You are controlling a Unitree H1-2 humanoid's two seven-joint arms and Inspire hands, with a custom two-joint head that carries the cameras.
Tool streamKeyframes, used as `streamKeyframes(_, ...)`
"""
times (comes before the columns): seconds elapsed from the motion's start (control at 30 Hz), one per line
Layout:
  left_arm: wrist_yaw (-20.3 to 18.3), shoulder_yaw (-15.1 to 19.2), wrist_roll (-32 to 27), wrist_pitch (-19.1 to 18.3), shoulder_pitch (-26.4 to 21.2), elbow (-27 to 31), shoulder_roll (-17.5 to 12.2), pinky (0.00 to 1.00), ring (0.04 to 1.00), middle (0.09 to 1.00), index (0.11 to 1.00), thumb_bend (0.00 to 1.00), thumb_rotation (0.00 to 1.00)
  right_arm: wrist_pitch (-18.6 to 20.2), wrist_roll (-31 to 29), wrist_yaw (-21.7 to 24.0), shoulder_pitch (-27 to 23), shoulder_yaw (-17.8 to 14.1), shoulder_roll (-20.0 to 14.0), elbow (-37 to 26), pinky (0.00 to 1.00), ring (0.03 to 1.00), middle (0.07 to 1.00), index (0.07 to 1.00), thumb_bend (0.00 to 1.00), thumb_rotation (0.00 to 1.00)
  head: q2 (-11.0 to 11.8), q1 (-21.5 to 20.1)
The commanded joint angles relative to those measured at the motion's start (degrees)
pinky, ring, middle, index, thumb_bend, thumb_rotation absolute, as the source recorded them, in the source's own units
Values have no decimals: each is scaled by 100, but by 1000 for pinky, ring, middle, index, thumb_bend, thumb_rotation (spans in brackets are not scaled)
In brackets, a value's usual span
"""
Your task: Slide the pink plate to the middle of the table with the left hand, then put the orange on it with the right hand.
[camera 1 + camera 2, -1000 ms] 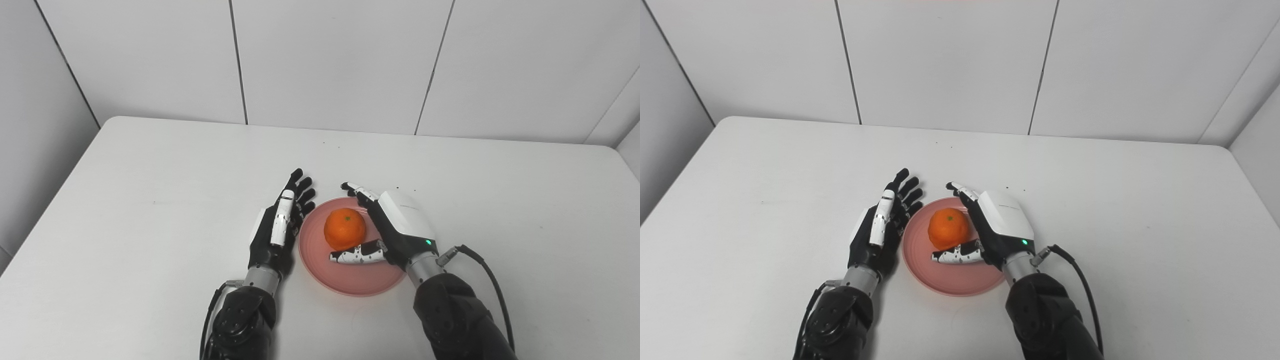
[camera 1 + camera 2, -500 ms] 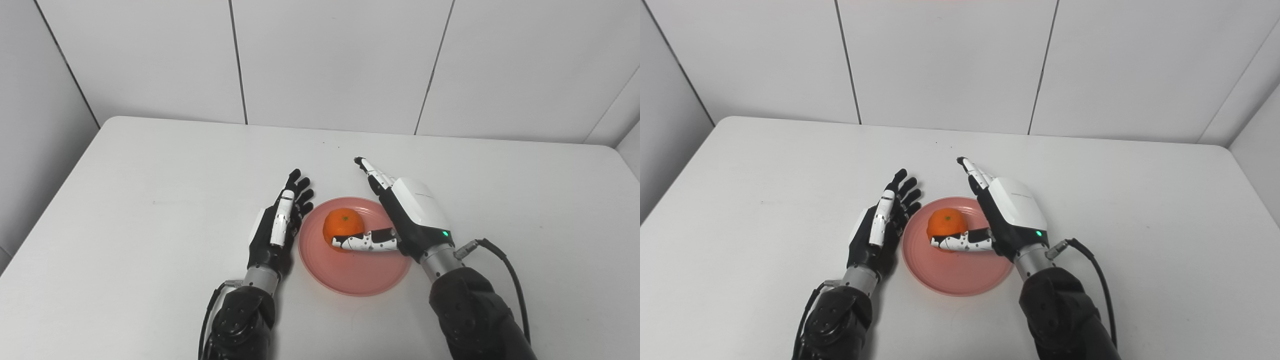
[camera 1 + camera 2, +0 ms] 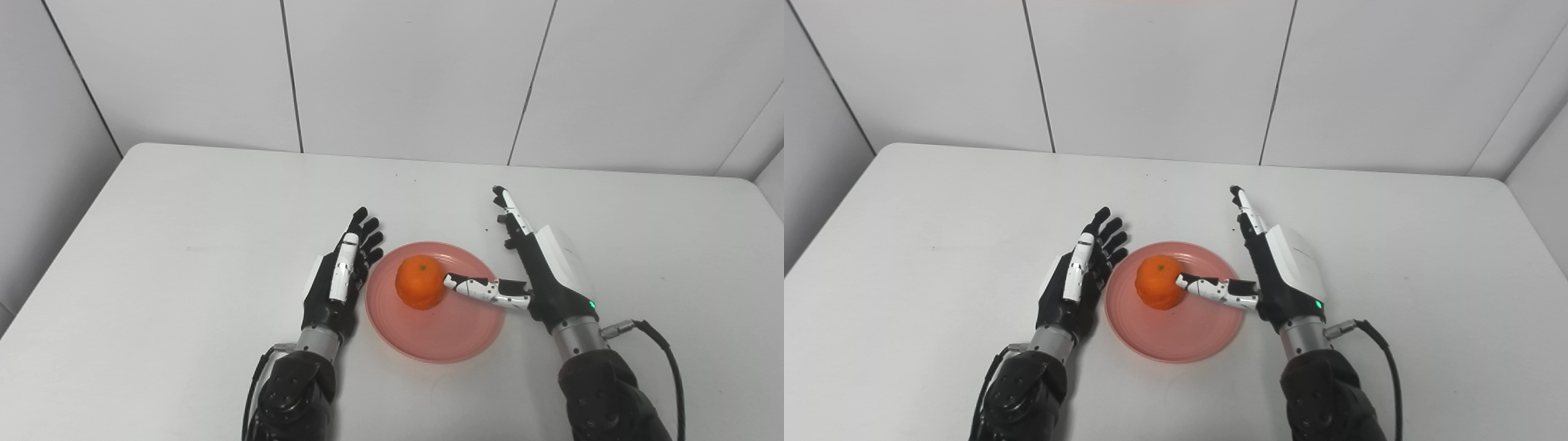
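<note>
1. Over the last second the right hand (image 3: 547, 269) has let go of the orange (image 3: 420, 282) and drawn back to the right. Its fingers, which reached past the fruit a second ago, are now straight and pointing away from the robot. The orange and the pink plate (image 3: 456, 340) have not shifted.
2. The orange sits on the plate, left of its centre, stem mark facing up. The plate lies near the middle of the white table (image 3: 153, 245).
3. The right hand is spread open and holds nothing. It now stands at the plate's right edge, with its thumb stretched sideways over the plate (the tip looks to be just touching the orange's right side, or very nearly).
4. The left hand (image 3: 340, 278) rests just beside the plate's left rim, fingers extended and apart, empty.
5. Judged from this layout, both steps of the task appear done, and the step in hand is the right hand's retreat after release.
6. The next move calls for pulling the thumb clear without nudging the orange, which could roll, then lifting both hands away from the plate.
</note>
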State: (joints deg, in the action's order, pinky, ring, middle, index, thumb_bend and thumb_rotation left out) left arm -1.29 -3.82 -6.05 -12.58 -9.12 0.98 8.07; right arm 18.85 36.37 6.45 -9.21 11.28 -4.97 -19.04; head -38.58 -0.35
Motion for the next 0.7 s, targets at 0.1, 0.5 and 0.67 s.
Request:
streamKeyframes(0.1,-9,51,-1,-34,143,30,-73,937,941,954,948,384,1000,-388,-252,-411,9,-213,61,-182,797,891,939,972,968,690,21,-12)
streamKeyframes(0.5,33,-203,627,808,420,401,-333,995,990,1000,1000,401,1000,-443,-1188,-694,440,-652,370,-143,867,907,932,941,761,1000,121,10)
streamKeyframes(0.67,37,-218,690,853,517,525,-346,1000,998,1000,1000,405,1000,-364,-1463,-779,535,-720,495,-59,897,916,937,943,662,1000,152,-12)
